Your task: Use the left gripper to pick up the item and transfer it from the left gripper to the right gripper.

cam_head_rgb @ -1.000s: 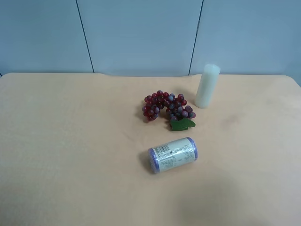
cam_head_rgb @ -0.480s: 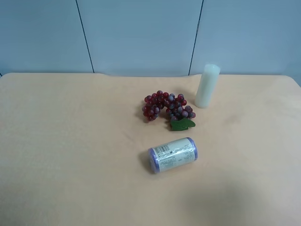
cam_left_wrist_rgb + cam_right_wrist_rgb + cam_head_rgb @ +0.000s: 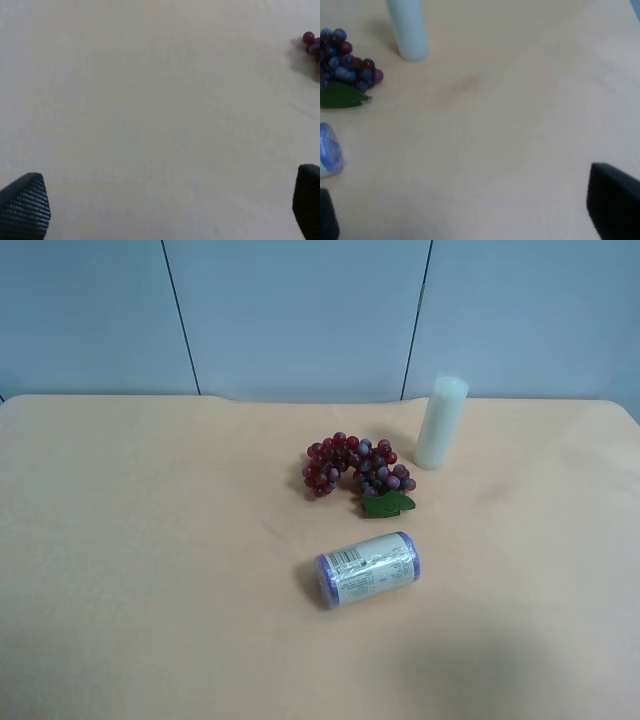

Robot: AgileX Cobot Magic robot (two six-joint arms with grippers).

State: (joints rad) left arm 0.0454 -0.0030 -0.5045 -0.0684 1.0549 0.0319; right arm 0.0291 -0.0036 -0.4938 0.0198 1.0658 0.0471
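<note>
A bunch of dark red grapes (image 3: 355, 468) with a green leaf (image 3: 388, 504) lies at the table's middle. A white cylinder with purple ends (image 3: 368, 568) lies on its side in front of it. A pale candle (image 3: 441, 423) stands upright to the right of the grapes. No arm shows in the exterior high view. My left gripper (image 3: 165, 210) is open and empty over bare table; only a few grapes (image 3: 312, 42) show at its view's edge. My right gripper (image 3: 470, 210) is open and empty, apart from the candle (image 3: 409, 27), grapes (image 3: 347, 62) and cylinder (image 3: 329, 152).
The tan table (image 3: 150, 540) has a blue-grey panelled wall (image 3: 300, 310) behind its far edge. The three things sit close together, with wide bare table on both sides of them.
</note>
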